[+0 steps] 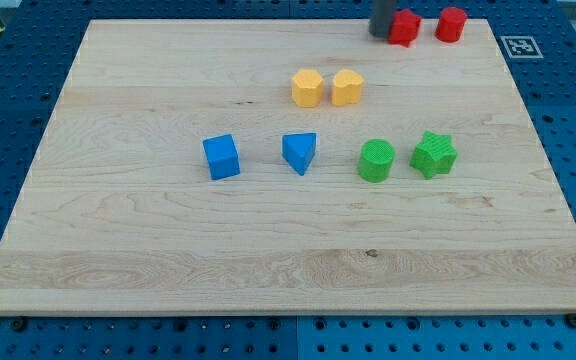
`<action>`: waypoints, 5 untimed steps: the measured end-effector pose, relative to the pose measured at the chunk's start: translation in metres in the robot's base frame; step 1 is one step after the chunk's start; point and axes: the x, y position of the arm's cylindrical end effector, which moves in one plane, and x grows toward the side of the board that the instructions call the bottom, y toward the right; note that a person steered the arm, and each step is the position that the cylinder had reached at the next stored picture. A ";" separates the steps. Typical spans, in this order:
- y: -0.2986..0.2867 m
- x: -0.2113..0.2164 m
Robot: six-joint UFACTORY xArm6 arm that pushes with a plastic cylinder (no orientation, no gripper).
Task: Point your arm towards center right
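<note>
On the wooden desk we see, going from the left, a blue cube and then a blue triangular block, both at mid depth. Farther back and a little to the right, a yellow hexagonal block stands just beside a second yellow block, whose shape we cannot settle. Right of the blue pair sit a green cylinder and, close by it, a green star-shaped block.

At the far edge our rod shows only as a dark stub cut off by the view's top; my tip is touching or almost touching the left side of a red block, with another red block just right of that. The red shapes are hard to read.

The end effector is a plain rod, with nothing that spreads or pinches. The desk's centre right, right of the green star, lies well nearer and to the right of my tip.

A printed marker tag sits at the far right corner.
</note>
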 end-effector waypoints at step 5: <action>-0.098 0.008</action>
